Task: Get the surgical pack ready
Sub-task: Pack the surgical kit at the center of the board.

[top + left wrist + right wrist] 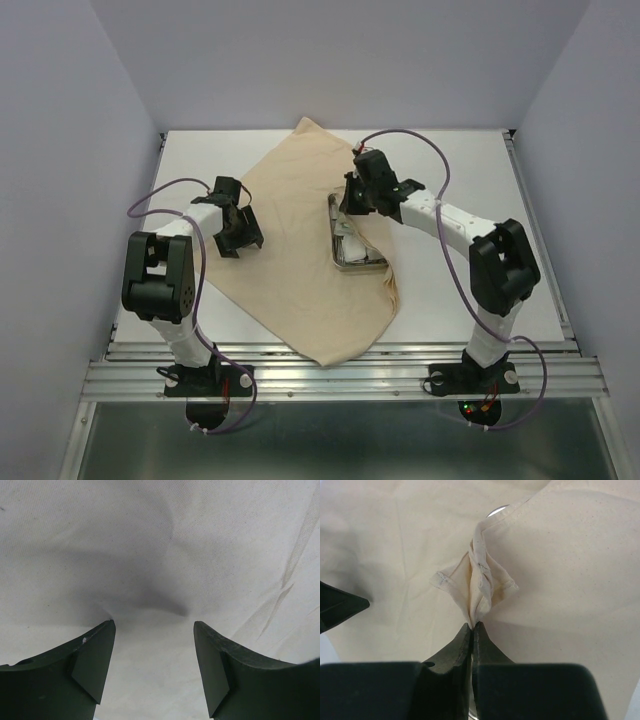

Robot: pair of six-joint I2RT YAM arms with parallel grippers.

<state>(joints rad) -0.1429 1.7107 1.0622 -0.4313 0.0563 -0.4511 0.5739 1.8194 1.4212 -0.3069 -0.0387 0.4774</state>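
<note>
Cloth (290,230) lies spread as a diamond across the white table (470,290), with one corner far and one reaching the near edge. The steel tray (362,264) sits on the cloth's right half, its long side running near to far. Something white lies in it, too small to name. I cannot make out scissors or forceps.

The right gripper (347,205) hangs over the far end of the tray, fingers clamped together on a hemmed corner (482,580) of the cloth. The corner stands up from the pinch in bunched folds. The sheet's right edge looks rumpled just beside the tray. My reading is that this is a wrapping fold, with the right side being brought in over the tray to cover what it holds.

The left gripper (243,232) sits over the cloth's left half, well apart from the tray. Its fingers are spread wide with nothing between them, tips pointing down at the weave, and a soft wrinkle lies just beyond them. It is probably posted there to pin the sheet against the other arm's pull, or to take the left side next. I cannot tell whether the tips touch the cloth.

One risk is that a hard tug on the corner drags the tray along with the sheet.
</note>
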